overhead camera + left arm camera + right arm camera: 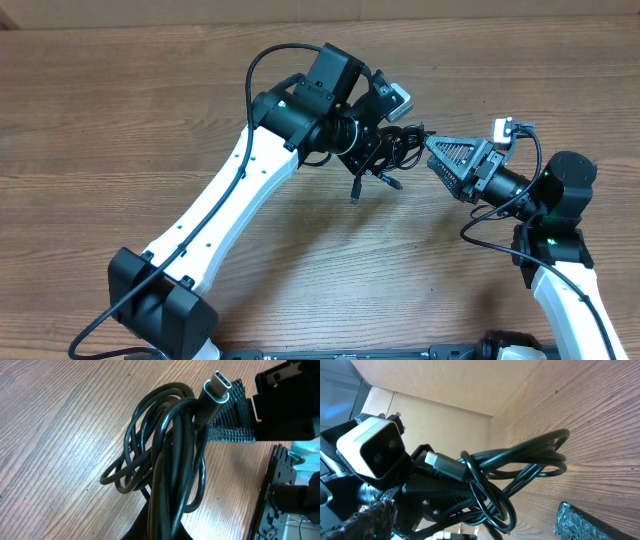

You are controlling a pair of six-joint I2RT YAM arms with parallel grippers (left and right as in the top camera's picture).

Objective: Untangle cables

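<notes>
The cables (398,150) are a bunch of thin black loops hanging off the table from my left gripper (372,150), which is shut on them. Two plug ends (356,190) dangle below the bunch. In the left wrist view the loops (165,460) run up from my left gripper's fingers (165,532), and a USB-C plug (220,387) points at the camera. My right gripper (432,150) is open, with its tips at the right side of the bunch. In the right wrist view the loops (520,460) hang between its spread fingers (475,522), and I cannot tell whether they touch.
The wooden table (100,120) lies under both arms. A cardboard wall (300,10) stands along the far edge. The left arm's white wrist camera (372,452) sits close in front of my right gripper.
</notes>
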